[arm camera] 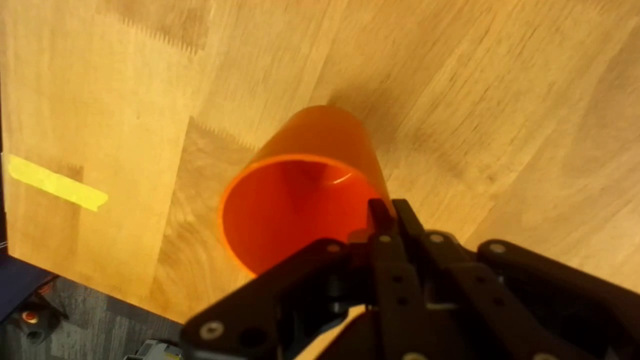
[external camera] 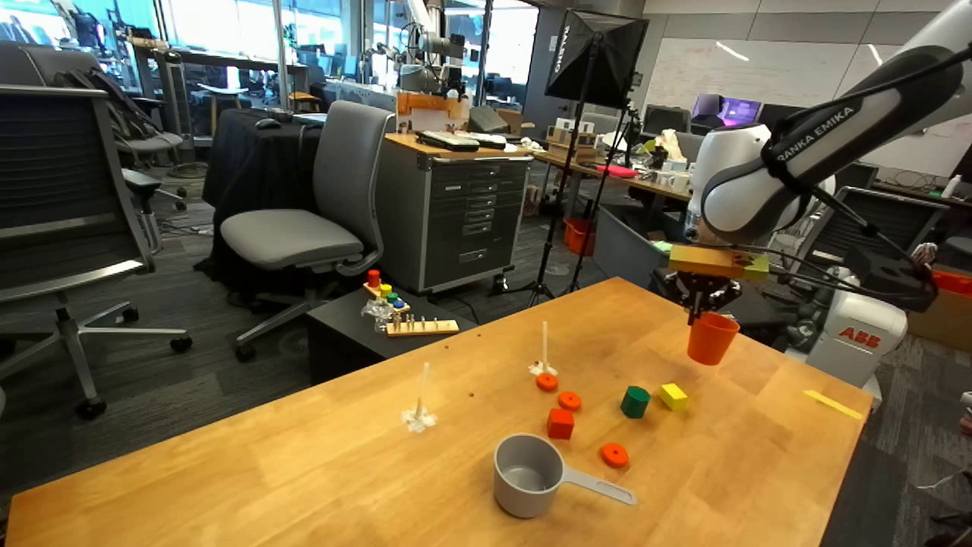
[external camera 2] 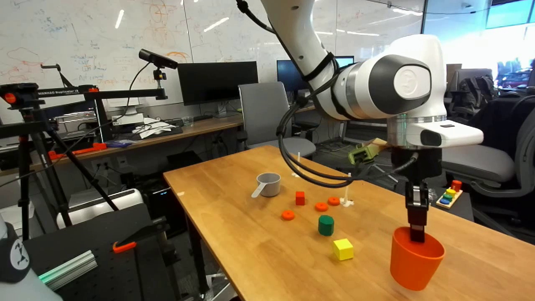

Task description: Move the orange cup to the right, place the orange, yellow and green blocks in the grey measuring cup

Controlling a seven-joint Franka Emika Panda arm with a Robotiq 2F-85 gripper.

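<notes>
Over the wooden surface [external camera: 266, 471], the hand [arm camera: 389, 206] pinches the orange cup [external camera 2: 413, 265] by its rim, well apart from the grey measuring cup [external camera: 520, 500]. The green block [external camera: 635, 403] sits away from that measuring cup, the yellow block [external camera: 673, 397] farther off, the red-orange block [external camera: 560, 424] near it.

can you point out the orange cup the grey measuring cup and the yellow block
Orange cup [arm camera: 325, 131], in the wrist view: outer wall.
Grey measuring cup [external camera 2: 272, 189], in an exterior view: outer wall.
Yellow block [external camera 2: 345, 252], in an exterior view: side face.
</notes>
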